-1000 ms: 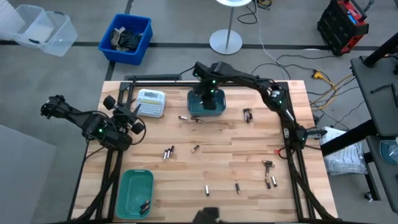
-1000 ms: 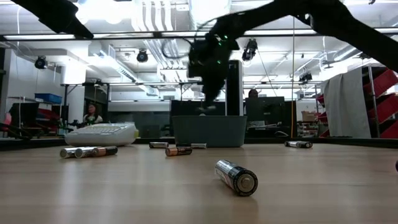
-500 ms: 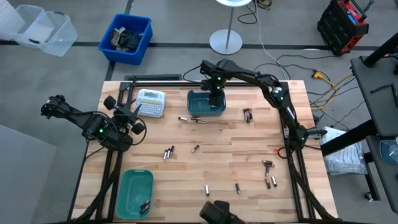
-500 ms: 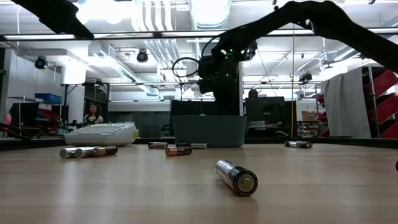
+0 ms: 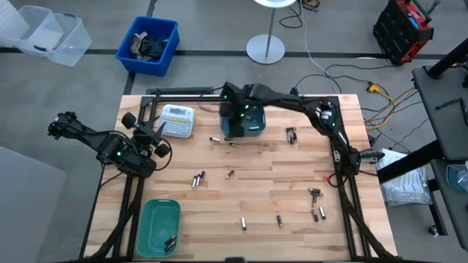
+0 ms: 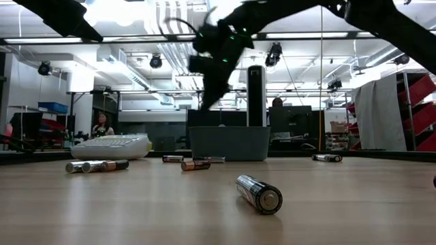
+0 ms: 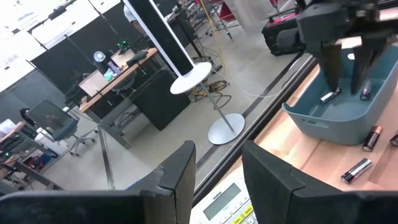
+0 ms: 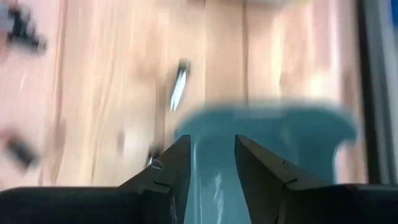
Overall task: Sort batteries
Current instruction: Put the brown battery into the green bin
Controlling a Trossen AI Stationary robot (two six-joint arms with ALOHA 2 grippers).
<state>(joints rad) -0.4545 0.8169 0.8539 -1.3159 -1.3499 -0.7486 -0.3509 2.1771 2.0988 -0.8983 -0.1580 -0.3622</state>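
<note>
Since half a second ago the right end effector [image 5: 232,117], fingers apart and empty, has been swung toward the far teal bin's [image 5: 252,131] left rim, while batteries [image 5: 198,179] are left scattered on the table [image 5: 278,183].

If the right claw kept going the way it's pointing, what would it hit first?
Most likely the teal bin at the table's far edge. The right gripper hangs over it, open and empty, and the bin fills the gap between its fingers. Depth is unclear in that blurred picture.
</note>
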